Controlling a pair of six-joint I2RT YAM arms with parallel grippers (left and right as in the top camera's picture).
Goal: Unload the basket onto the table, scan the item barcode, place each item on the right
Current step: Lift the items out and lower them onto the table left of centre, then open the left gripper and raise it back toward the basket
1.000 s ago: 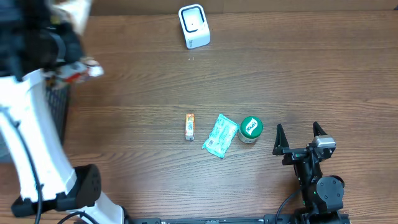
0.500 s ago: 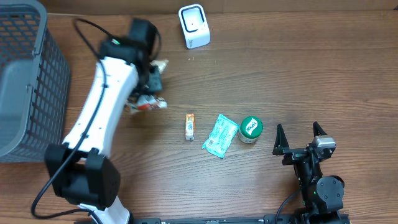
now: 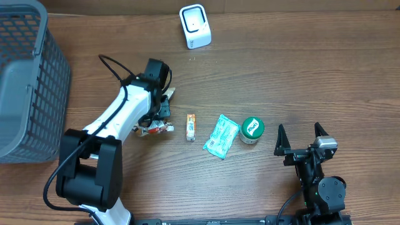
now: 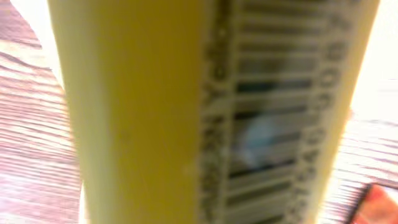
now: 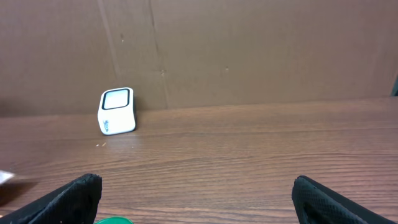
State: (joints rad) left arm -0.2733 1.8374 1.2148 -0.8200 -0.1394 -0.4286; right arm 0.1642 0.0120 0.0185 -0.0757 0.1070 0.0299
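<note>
My left gripper [image 3: 158, 117] is shut on the item [image 3: 153, 129], a small packet held low over the table left of centre. In the left wrist view the item [image 4: 205, 112] fills the frame: a blurred yellow face with a barcode [image 4: 273, 106] on its right half, hiding the fingers. The white scanner [image 3: 195, 26] stands at the back centre, far from the item, and also shows in the right wrist view as the scanner [image 5: 117, 111]. My right gripper [image 3: 302, 139] rests open at the front right, with nothing between its fingertips [image 5: 74, 196].
A grey mesh basket [image 3: 25, 81] takes up the left edge. On the table lie a small orange stick pack [image 3: 191, 127], a teal packet [image 3: 221, 136] and a green-lidded tub [image 3: 252, 130]. A brown cardboard wall [image 5: 249, 50] backs the table.
My left arm has swung from over the basket at the far left to the table left of centre, carrying the item. The right arm has not moved.
</note>
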